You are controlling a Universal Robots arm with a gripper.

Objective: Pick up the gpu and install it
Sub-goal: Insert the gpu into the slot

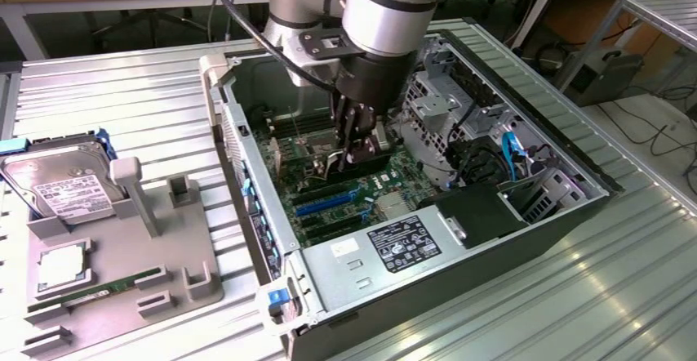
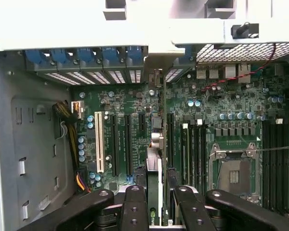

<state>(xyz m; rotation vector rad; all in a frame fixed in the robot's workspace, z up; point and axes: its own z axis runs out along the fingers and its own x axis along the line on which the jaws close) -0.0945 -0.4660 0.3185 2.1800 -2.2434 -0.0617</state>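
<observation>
We're inside the open computer case (image 1: 566, 214) now, and we take its motherboard (image 1: 360, 189) as our landmark. The gripper (image 1: 360, 150) hangs straight over the middle of that board, deep between the case walls, and its fingers (image 2: 135, 207) are clamped on the gpu (image 2: 156, 159), which stands on edge between them.

From the wrist camera we look down the thin top edge of the card: it runs away from the fingers across the motherboard toward the rear wall of the case, where the blue slot clips (image 2: 86, 55) sit in a row. The card stands between the long black expansion slots (image 2: 120, 144) on 1 side and the memory slots (image 2: 192, 149) on the other. Whether its lower edge is fully seated in a slot we cannot tell; it is down among the slots, close to the board. The empty processor socket (image 2: 233, 171) lies on the board beyond the memory slots, well clear of the card.

Beyond the front edge of the motherboard sits the power supply (image 1: 381, 247) with its label facing up.

Outside the case, well away from the board toward the exterior view's left, a grey parts holder (image 1: 120, 255) rests on the metal table (image 1: 130, 91). It carries a hard drive (image 1: 60, 185), a processor (image 1: 65, 267) and a green memory stick (image 1: 98, 289).
</observation>
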